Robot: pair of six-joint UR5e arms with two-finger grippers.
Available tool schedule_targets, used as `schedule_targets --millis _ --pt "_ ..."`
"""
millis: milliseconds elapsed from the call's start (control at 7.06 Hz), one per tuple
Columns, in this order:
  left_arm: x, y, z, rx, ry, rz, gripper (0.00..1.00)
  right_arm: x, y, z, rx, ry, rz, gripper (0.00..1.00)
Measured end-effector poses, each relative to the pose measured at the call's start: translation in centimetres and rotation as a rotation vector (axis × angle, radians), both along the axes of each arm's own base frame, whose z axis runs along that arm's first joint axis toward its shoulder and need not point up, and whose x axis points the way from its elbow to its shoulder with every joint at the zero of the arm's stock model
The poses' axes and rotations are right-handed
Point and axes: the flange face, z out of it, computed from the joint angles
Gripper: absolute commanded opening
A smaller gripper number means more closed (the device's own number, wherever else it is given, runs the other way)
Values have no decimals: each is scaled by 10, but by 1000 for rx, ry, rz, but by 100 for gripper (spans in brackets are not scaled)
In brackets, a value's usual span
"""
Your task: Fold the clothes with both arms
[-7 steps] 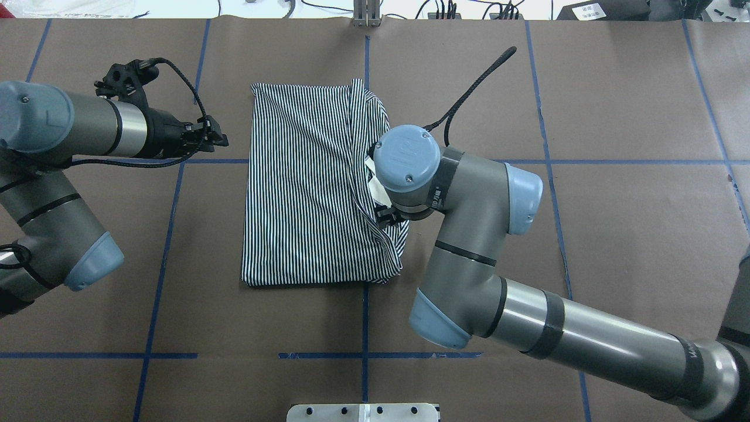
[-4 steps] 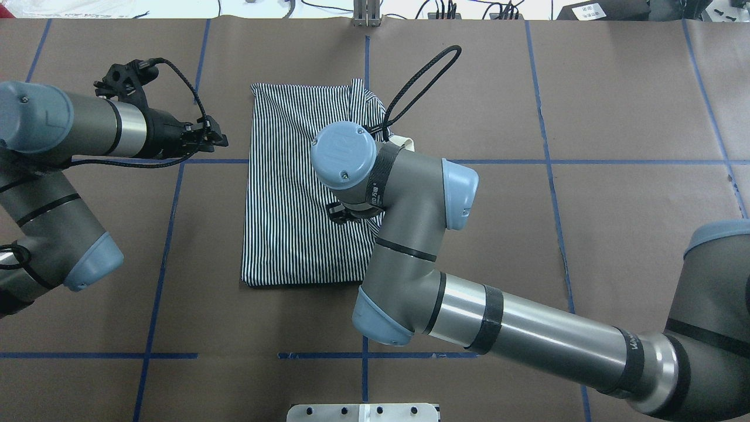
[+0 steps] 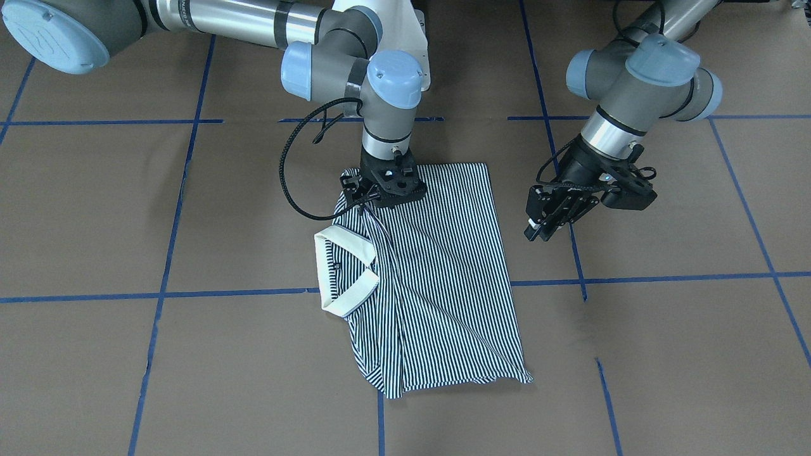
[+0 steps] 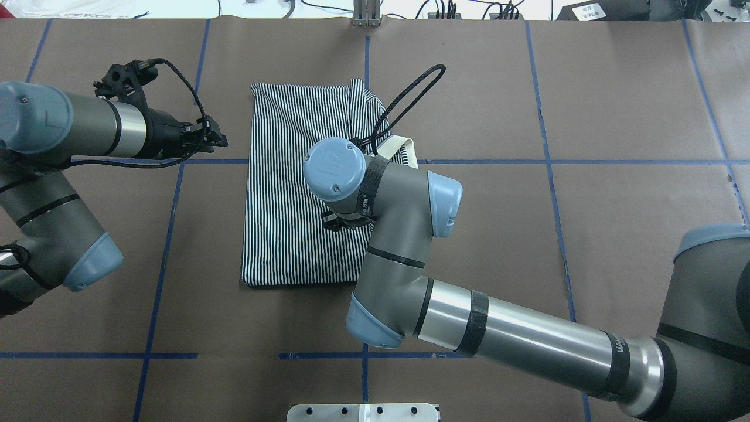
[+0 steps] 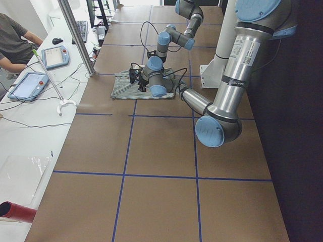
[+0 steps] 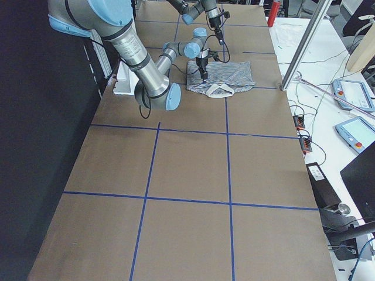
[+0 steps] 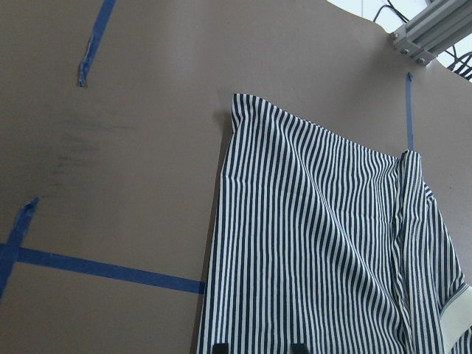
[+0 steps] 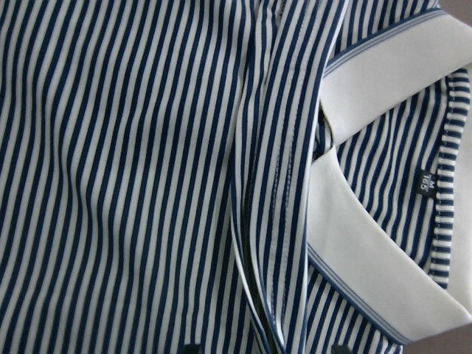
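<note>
The striped polo shirt (image 3: 437, 272) lies folded lengthwise on the brown table, and its cream collar (image 3: 345, 272) sticks out at the side. My right gripper (image 3: 361, 199) hangs low over the shirt (image 4: 287, 193) near its collar. In the right wrist view its fingertips (image 8: 193, 346) stand wide apart, open, with a folded ridge of cloth (image 8: 258, 280) between them. My left gripper (image 3: 538, 225) hovers open beside the shirt's other long edge, off the cloth. In the left wrist view the shirt (image 7: 317, 243) lies ahead of it.
Blue tape lines (image 4: 158, 252) grid the brown paper cover. A white base plate (image 4: 363, 412) sits at the near edge. The right arm's black cable loop (image 4: 410, 94) arcs above the shirt. A metal post (image 5: 75, 35) and a seated person (image 5: 12, 40) with tablets are beyond the far edge.
My right arm swung left from the shirt's right edge to over its middle, and the bulging right side of the shirt is now hidden under it. The left arm stayed still.
</note>
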Motion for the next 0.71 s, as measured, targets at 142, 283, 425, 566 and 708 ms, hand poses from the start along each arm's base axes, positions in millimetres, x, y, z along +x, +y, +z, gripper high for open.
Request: schedule_targets --millis 142,283,425,566,708 --pt "0 0 0 0 0 0 40 -3 -1 2 -1 7 -3 47" --pt "0 0 0 0 0 0 39 -4 -2 4 -3 11 -4 23" --pt "0 0 0 0 1 0 39 -5 -2 6 -5 14 -5 4" --pt "0 0 0 0 1 0 39 -6 -2 7 -7 17 -4 0" --pt "0 0 0 0 1 0 39 -6 -2 8 -8 18 -5 0"
